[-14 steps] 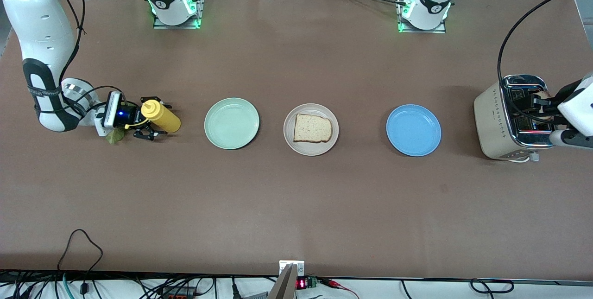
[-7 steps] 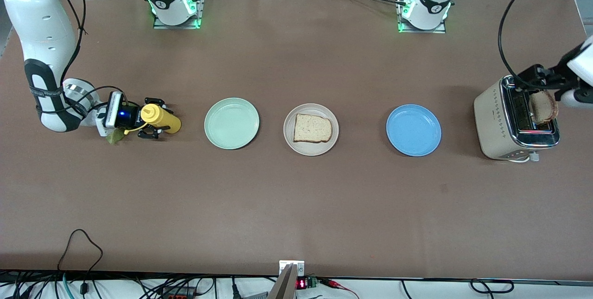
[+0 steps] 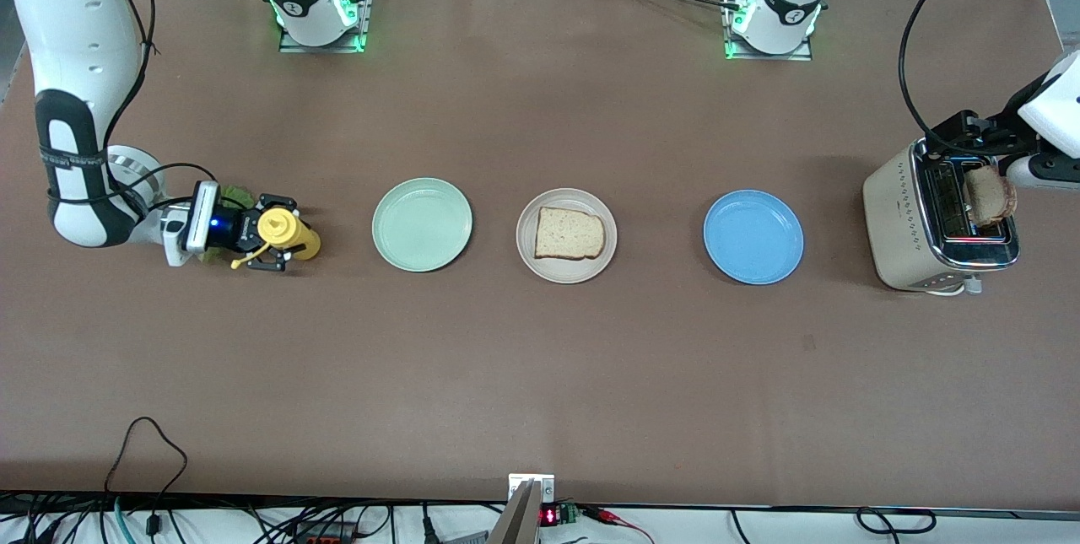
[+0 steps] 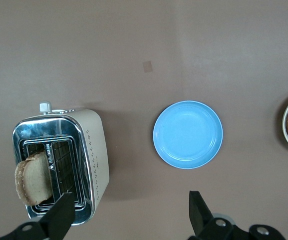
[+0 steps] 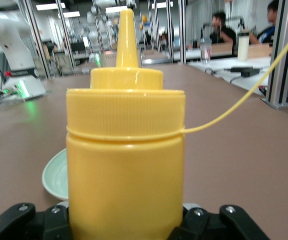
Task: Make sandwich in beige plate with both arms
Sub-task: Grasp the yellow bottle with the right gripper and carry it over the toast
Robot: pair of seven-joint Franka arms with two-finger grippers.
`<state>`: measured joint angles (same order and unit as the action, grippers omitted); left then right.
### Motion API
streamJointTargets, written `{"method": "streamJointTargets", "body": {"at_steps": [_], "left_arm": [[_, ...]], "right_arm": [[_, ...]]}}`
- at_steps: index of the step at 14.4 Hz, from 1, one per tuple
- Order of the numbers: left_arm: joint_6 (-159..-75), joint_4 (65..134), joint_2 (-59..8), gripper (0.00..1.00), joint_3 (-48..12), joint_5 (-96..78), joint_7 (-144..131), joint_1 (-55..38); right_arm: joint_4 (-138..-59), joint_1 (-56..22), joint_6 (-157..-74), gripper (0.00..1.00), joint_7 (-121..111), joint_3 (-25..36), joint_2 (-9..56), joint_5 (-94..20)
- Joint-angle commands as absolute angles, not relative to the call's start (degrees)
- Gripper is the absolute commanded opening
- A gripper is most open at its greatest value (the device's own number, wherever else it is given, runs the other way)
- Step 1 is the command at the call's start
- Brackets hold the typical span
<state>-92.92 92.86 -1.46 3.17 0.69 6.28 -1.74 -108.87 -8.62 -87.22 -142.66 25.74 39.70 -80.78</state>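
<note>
The beige plate (image 3: pixel 566 267) lies mid-table with one bread slice (image 3: pixel 569 233) on it. A second slice (image 3: pixel 990 196) sticks up out of the toaster (image 3: pixel 907 219); it also shows in the left wrist view (image 4: pixel 33 179). My left gripper (image 3: pixel 970 136) hangs open and empty above the toaster (image 4: pixel 96 145), its fingers (image 4: pixel 196 210) spread wide. My right gripper (image 3: pixel 270 237) is shut on the yellow squeeze bottle (image 3: pixel 284 228), which fills the right wrist view (image 5: pixel 126 165) nearly upright. The green lettuce leaf (image 3: pixel 234 192) lies on the table under that gripper, mostly hidden.
A mint-green plate (image 3: pixel 422 224) lies between the bottle and the beige plate and shows in the right wrist view (image 5: pixel 54 172). A blue plate (image 3: pixel 753 237) lies between the beige plate and the toaster. Cables trail along the table edge nearest the front camera.
My left gripper has shifted a little sideways above the toaster, leaving the slice sticking up. My right gripper has closed on the yellow bottle.
</note>
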Motion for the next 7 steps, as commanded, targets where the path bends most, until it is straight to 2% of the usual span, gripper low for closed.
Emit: {"method": "streamJointTargets", "body": {"at_steps": [1,4,7], "left_arm": [[-93.16,96.23,1.75,1.00,2.38,0.26,5.80,-1.85],[-94.66,98.53,3.34,1.00,1.93,0.26,5.71,-1.05],[-94.48,98.17,3.16,1.00,1.93,0.18,5.71,-1.14]], "right_arm": [[-107.68,-23.76,-91.75,0.38,-133.19,37.05,36.65,-81.04],[-106.61,-41.00,-98.68,0.38,-125.10,50.41,36.82,-81.12],[-106.44,-52.18,-105.88,0.38,-117.09,56.33,37.26,-79.99]]}}
